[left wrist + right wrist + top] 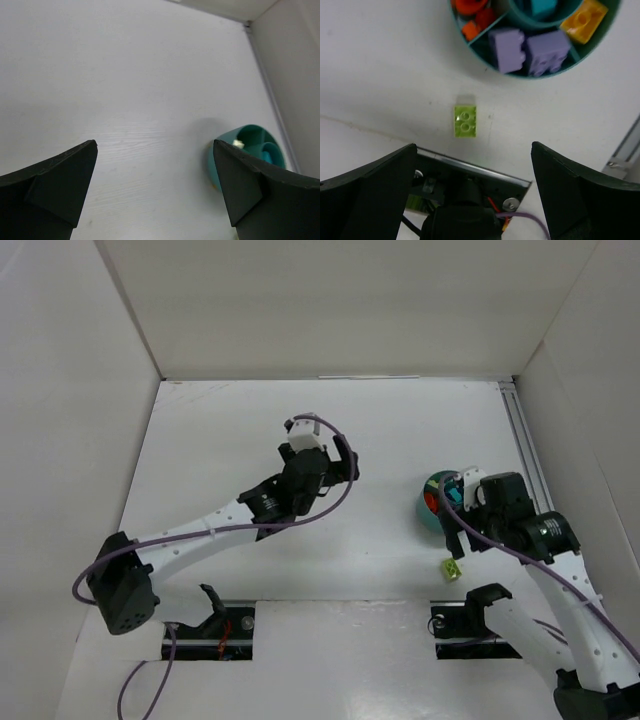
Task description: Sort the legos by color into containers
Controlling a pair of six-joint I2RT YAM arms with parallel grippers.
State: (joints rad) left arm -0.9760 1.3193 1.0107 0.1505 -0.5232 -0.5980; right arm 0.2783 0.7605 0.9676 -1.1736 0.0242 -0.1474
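The round teal bowl (pixel 535 45) sits at the top of the right wrist view, holding two purple bricks (pixel 530 50), a yellow brick (pixel 583 20), orange-red pieces (pixel 472 17) and a teal piece (pixel 542 7) in its central cup. One pale green brick (pixel 465 120) lies on the table just below the bowl; it also shows in the top view (pixel 451 568). My right gripper (pixel 472 190) is open and empty, near the green brick. My left gripper (pixel 155 195) is open and empty over bare table, left of the bowl (pixel 250 150).
White walls enclose the table on the left, back and right. A metal rail (pixel 525 445) runs along the right wall. The arm base mounts and cables (pixel 215 625) sit in cut-outs at the near edge, just below the green brick.
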